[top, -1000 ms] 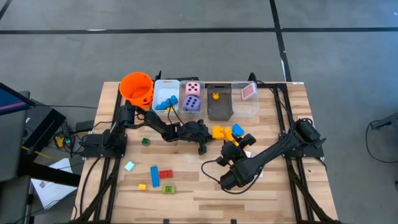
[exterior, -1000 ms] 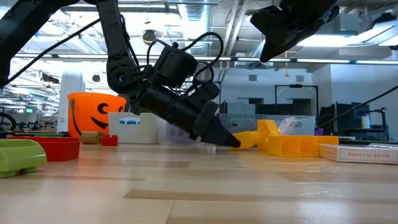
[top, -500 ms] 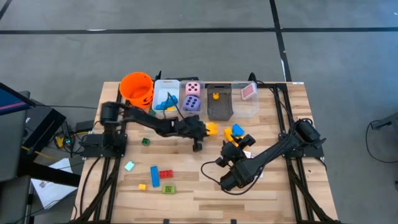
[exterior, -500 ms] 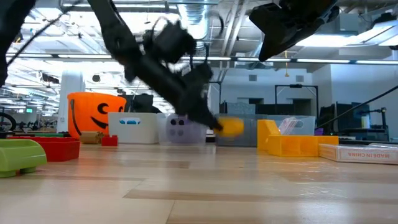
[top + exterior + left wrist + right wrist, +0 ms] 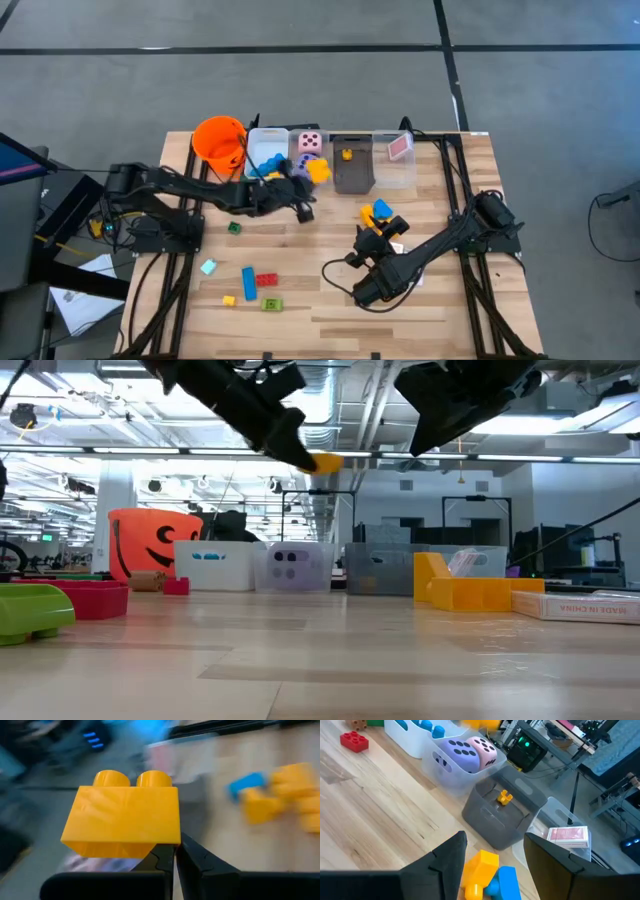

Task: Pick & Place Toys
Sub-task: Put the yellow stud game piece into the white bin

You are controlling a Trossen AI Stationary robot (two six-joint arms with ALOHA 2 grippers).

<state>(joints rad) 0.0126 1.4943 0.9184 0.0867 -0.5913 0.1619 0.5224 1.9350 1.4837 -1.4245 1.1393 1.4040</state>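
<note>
A: What's the left gripper (image 5: 172,857) got?
B: Fingers pinched tight on a yellow block (image 5: 125,820), up in the air over the bin with the dice (image 5: 309,153).
A: And the right gripper (image 5: 490,857)?
B: Jaws partly open, nothing in them, hovering above the yellow-and-blue pile (image 5: 378,212).

Two robot arms, one gripper each: left gripper (image 5: 308,178), right gripper (image 5: 372,238).

One orange bucket (image 5: 219,140).

Four rectangular bins in a row: one white bin (image 5: 262,141), one clear bin holding dice (image 5: 451,777), one grey bin (image 5: 352,176), one clear bin holding cards (image 5: 394,172).

Two dice: one pink die (image 5: 311,142), one purple die (image 5: 458,754).

One stack of pink-white cards (image 5: 399,148).

Loose blocks on the tabletop, left side: among them a dark green block (image 5: 233,228), a pale teal block (image 5: 208,266), a blue block (image 5: 249,282), two red blocks (image 5: 267,280) and a light green block (image 5: 272,304). A small yellow piece beside them is too small to class.

One yellow block (image 5: 123,821) held aloft.
</note>
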